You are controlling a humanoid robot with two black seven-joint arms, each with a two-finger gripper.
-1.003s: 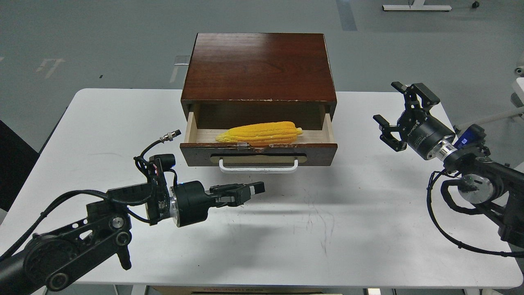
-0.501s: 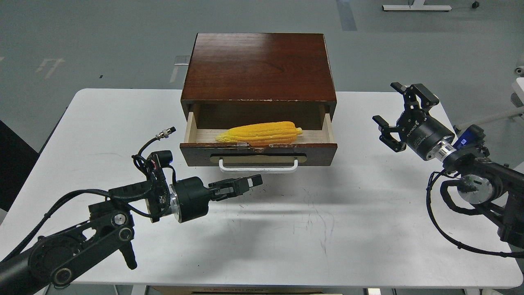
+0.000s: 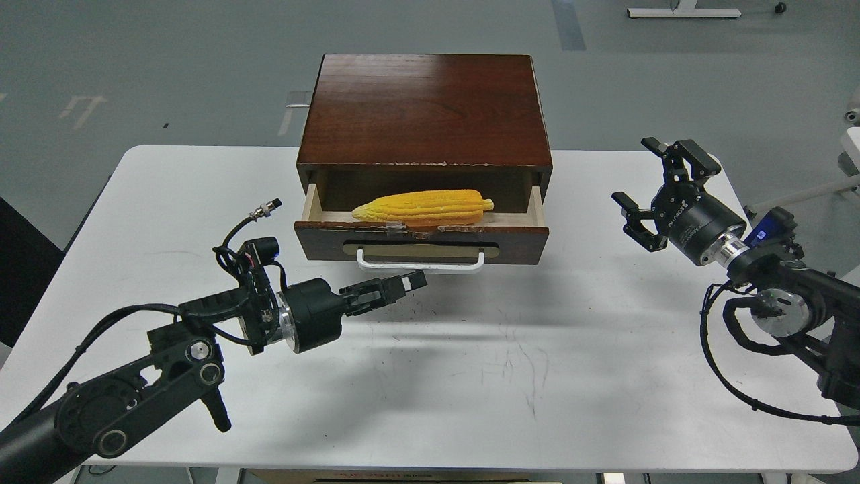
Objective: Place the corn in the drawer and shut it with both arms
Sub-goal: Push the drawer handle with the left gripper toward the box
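We are taking the drawer (image 3: 422, 240) as our landmark and reading from its left to its right. Below and left of its front, our left gripper (image 3: 406, 282) is reaching in low over the white table (image 3: 571, 349), with its fingers drawn together into a narrow wedge that is gripping nothing. The tips are sitting just under the left part of the white bar handle (image 3: 420, 261), and we cannot tell whether they are touching it. We judge that we are carrying the fingers closed like this so they work as a blunt pusher against the drawer front, which needs no grasp at all.

Inside the drawer, the corn (image 3: 423, 207) is lying on its side on the pale wood floor, with its tapered end pointing left and its blunt end right. It is resting wholly within the side walls, so we judge the placing step done and the closing step in hand. The drawer is standing partly open, its chipped front edge jutting out from the dark cabinet (image 3: 424, 111).

Well apart to the right of the drawer, our right gripper (image 3: 655, 191) is hovering above the table with its fingers spread wide and empty. It is facing roughly toward the drawer's right side, and we judge that it is waiting clear of the sliding front.
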